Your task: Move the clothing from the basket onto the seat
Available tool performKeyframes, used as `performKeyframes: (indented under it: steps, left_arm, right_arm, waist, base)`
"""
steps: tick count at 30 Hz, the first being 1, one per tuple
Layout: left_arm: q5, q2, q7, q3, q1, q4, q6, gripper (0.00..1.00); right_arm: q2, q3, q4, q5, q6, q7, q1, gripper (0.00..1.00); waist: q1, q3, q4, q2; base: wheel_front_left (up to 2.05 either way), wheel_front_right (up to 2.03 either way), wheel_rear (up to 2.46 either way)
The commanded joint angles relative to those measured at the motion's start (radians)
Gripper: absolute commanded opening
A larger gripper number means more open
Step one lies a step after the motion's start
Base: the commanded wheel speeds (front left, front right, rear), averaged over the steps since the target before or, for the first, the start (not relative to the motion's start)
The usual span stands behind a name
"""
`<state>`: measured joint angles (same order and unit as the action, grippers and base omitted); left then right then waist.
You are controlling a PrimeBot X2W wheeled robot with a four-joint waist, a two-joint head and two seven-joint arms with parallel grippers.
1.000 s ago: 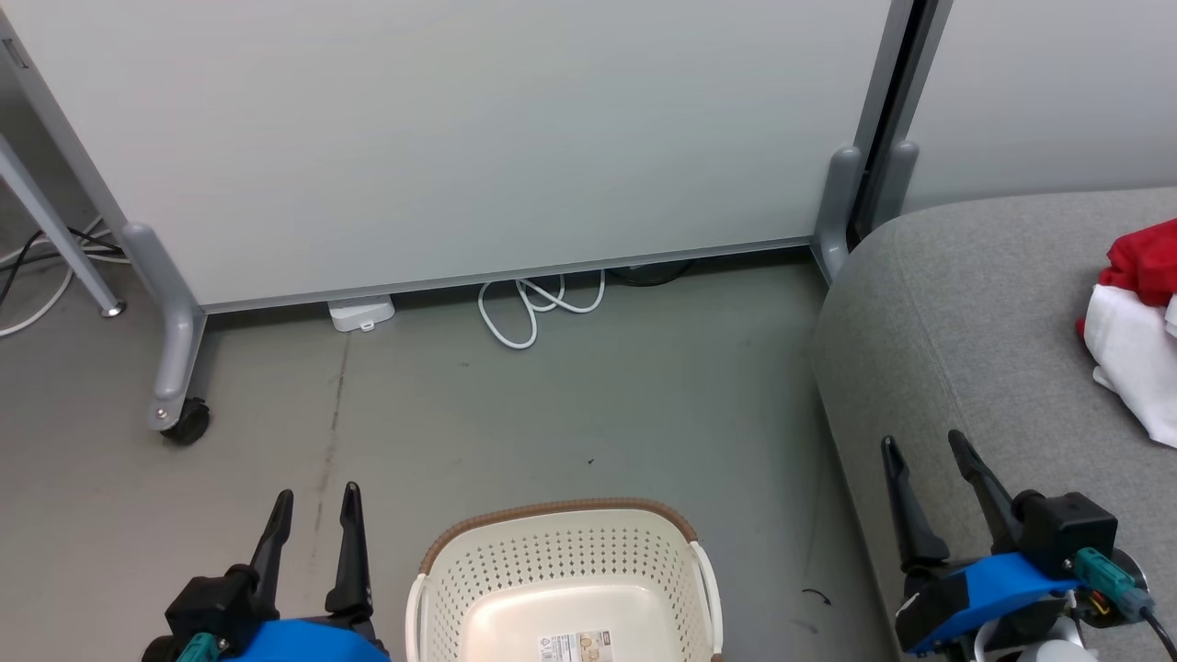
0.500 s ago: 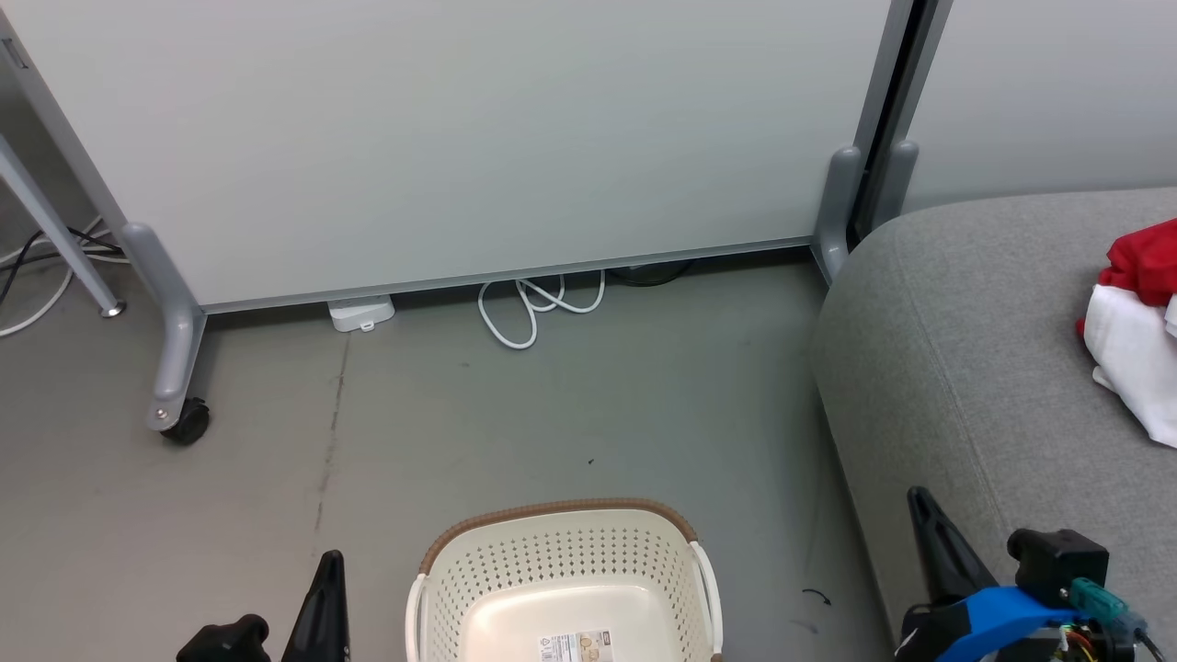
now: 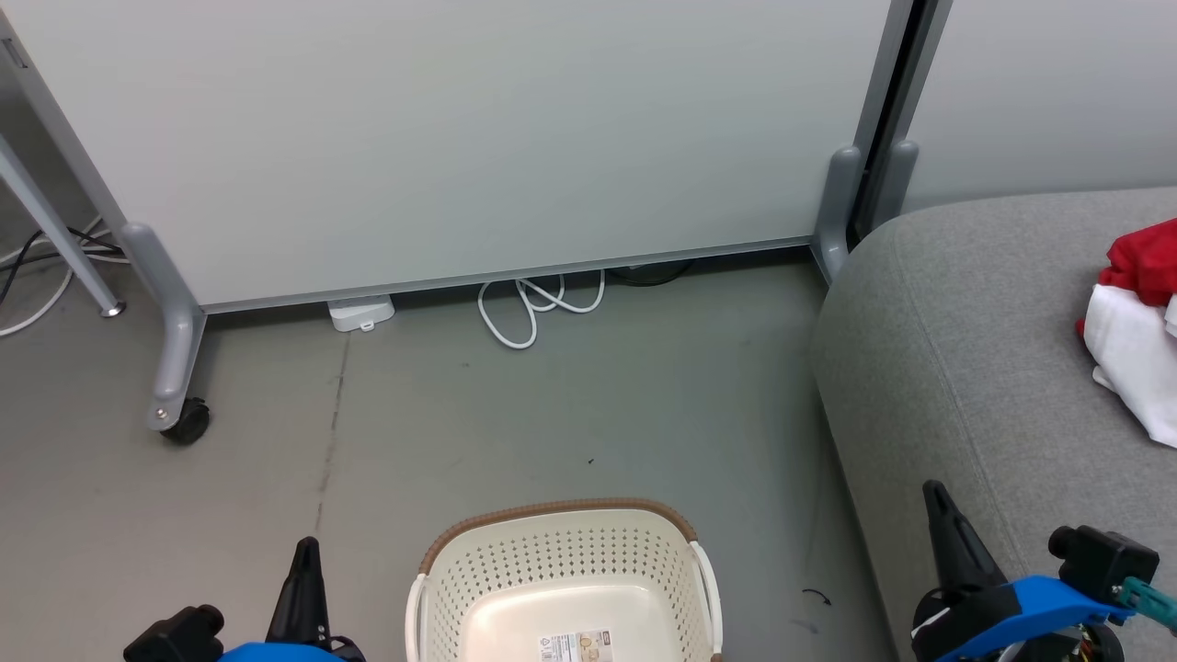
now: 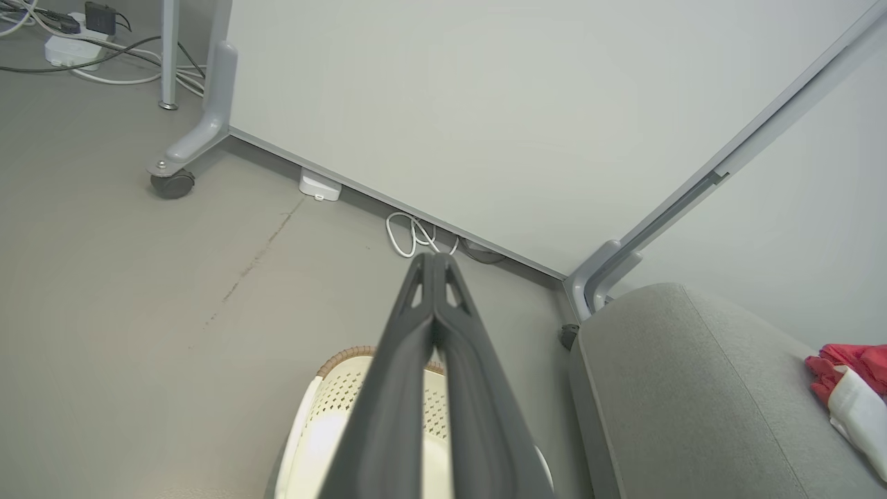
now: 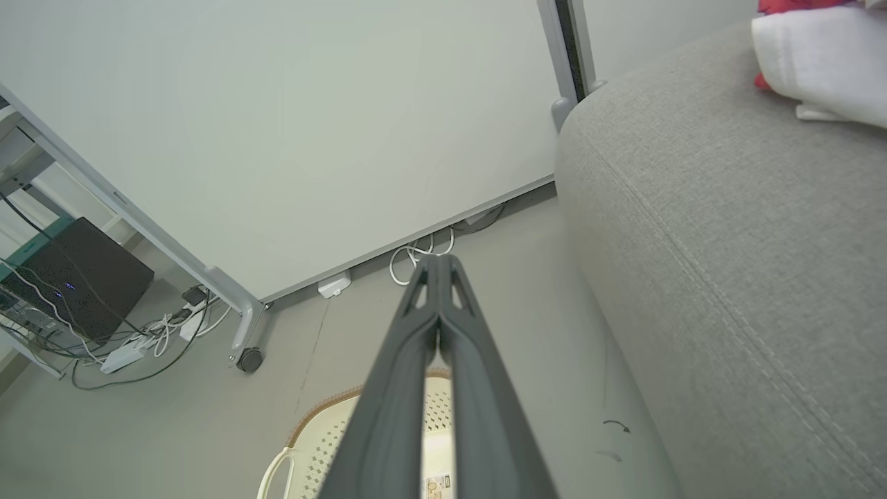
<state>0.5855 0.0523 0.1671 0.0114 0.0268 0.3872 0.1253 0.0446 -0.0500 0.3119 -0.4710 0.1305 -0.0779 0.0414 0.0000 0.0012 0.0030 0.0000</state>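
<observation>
Clenched empty, the left gripper (image 3: 306, 550) and right gripper (image 3: 934, 492) flank the seemingly bare basket (image 3: 561, 508); clothing (image 3: 1133, 317) lies on the seat (image 3: 956, 368).

Grey floor (image 3: 570, 414), basket (image 3: 561, 556) standing on it (white cable (image 3: 515, 324) too), seat (image 3: 956, 322) bearing red-and-white clothing (image 3: 1136, 313)

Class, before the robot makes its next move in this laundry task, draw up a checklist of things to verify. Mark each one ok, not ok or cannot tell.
1. Clothing lies on the seat: ok.
2. All of the clothing rests on the seat: cannot tell, it runs past the picture's edge.
3. Basket emptied: cannot tell. The inside that shows is bare but for a label, and its near end is cut off.
4. Left pincer shut, holding nothing: ok.
5. Right pincer shut, holding nothing: ok.
</observation>
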Motion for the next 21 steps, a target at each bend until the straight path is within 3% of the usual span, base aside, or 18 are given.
performKeyframes:
  steps: [1,21]
  left_arm:
    - [0.033,0.002,-0.007,-0.009,-0.035,-0.022,0.002,0.00]
    - [0.306,0.001,-0.082,-0.042,-0.066,-0.056,0.003,0.00]
  right_arm:
    - [0.003,-0.005,-0.020,-0.037,0.000,0.006,0.025,0.00]
    - [0.004,-0.021,-0.035,-0.341,0.000,0.058,0.040,0.00]
  waist:
    - [0.0000,0.000,0.000,0.0000]
    - [0.0000,0.000,-0.001,0.0000]
  base:
    - [0.00,0.00,0.00]
    - [0.00,0.00,0.00]
